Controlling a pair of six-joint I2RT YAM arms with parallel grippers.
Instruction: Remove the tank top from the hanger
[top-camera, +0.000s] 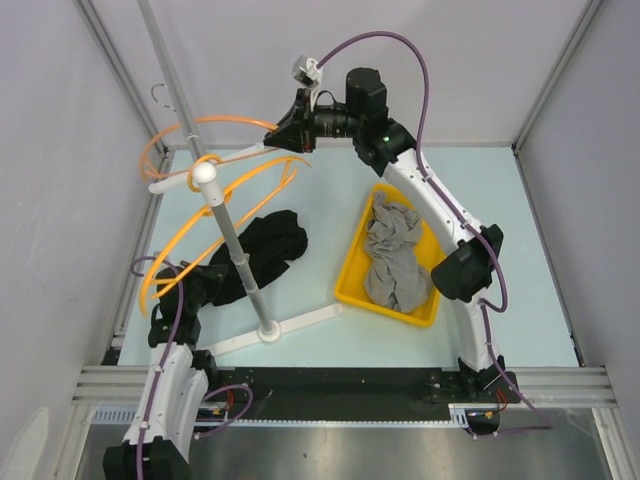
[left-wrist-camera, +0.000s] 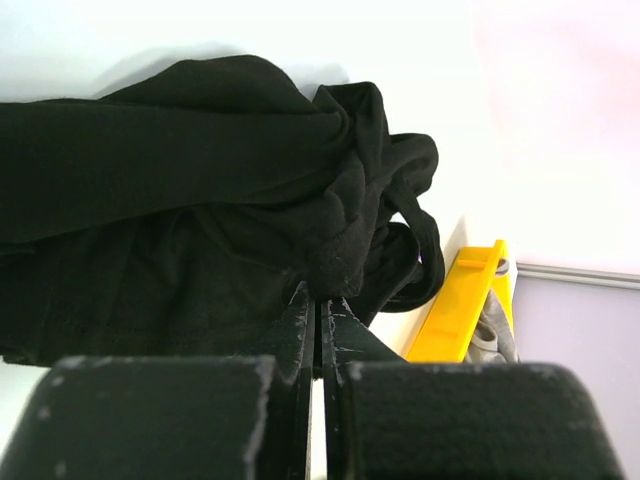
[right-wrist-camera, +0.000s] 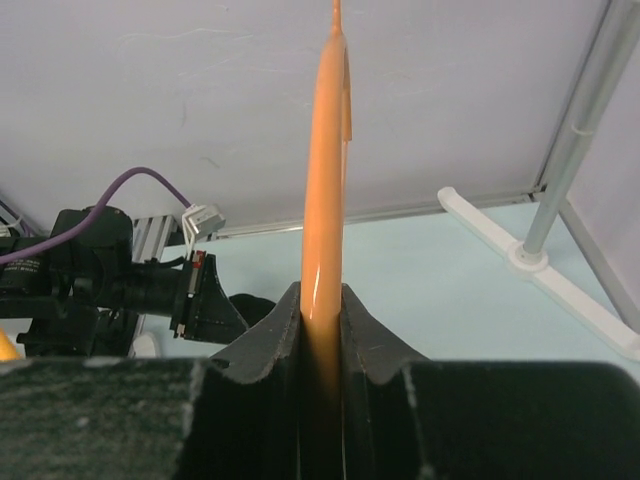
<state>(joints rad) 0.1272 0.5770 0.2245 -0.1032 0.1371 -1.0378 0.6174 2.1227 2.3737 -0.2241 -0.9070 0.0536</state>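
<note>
- Pale blue table (top-camera: 520, 250) with grey walls around it fills the top view.
- Nearest, at the lower left, the left gripper (left-wrist-camera: 320, 300) has its fingers pressed together. The tips sit right against black cloth. Whether a bit of cloth is pinched between them cannot be told.
- Just past it lies the black tank top (top-camera: 270, 245), bunched in a heap on the table, left of the middle of the frame.
- The heap is long from lower left to upper right. In the left wrist view its strap loops hang at the right end.
- To the right is a yellow tray (top-camera: 350, 262) with a grey cloth (top-camera: 395, 260) inside it.
- A white stand (top-camera: 235, 250) rises beside the tank top.
- Farthest, near the top middle, the right gripper (right-wrist-camera: 322, 295) is clenched on a bare orange hanger (right-wrist-camera: 325, 180).
- No cloth hangs on that hanger, so the main job does not look done. What seems left is getting the tank top onto the hanger.
</note>
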